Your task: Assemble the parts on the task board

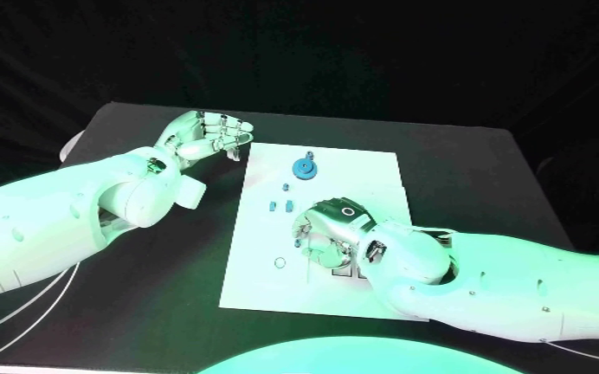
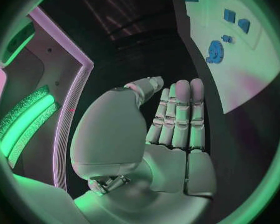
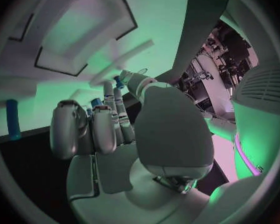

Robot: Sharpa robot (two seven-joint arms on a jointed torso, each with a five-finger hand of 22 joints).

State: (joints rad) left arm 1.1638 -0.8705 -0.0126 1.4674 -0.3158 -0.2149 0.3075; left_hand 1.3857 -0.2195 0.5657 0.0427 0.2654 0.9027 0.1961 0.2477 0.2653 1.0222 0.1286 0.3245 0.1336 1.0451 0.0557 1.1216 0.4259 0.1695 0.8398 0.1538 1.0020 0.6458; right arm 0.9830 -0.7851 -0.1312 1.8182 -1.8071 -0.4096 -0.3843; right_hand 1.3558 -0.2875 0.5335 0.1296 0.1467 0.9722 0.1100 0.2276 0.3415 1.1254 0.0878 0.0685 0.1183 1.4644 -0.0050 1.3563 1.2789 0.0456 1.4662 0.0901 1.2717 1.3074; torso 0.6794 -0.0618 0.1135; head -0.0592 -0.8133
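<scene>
We see the left hand [image 1: 209, 134] resting above the black table [image 1: 474, 166], just beside the upper left corner of the task board [image 1: 356, 170]. Its fingers [image 2: 180, 109] lie straight and close together, and the thumb stands a little apart; it holds nothing and touches no part.

The right hand [image 1: 335, 234] is over the middle of the board, its fingers bent downward toward the white surface. In the right wrist view we notice a small blue part [image 3: 118, 81] near the fingertips [image 3: 109, 92], but we cannot tell if the hand pinches it or touches it at all.

On the board, a blue gear [image 1: 304, 167] lies at about 12 o'clock from the right hand, near the board's far edge. Some small blue pieces [image 1: 286, 188] stand at about 10 o'clock from the right hand, between it and the gear. In the left wrist view the gear [image 2: 214, 51] shows again, with two blue blocks [image 2: 236, 20] beyond it.

The table is black, and a dark curtain [image 1: 299, 28] hangs behind it.
</scene>
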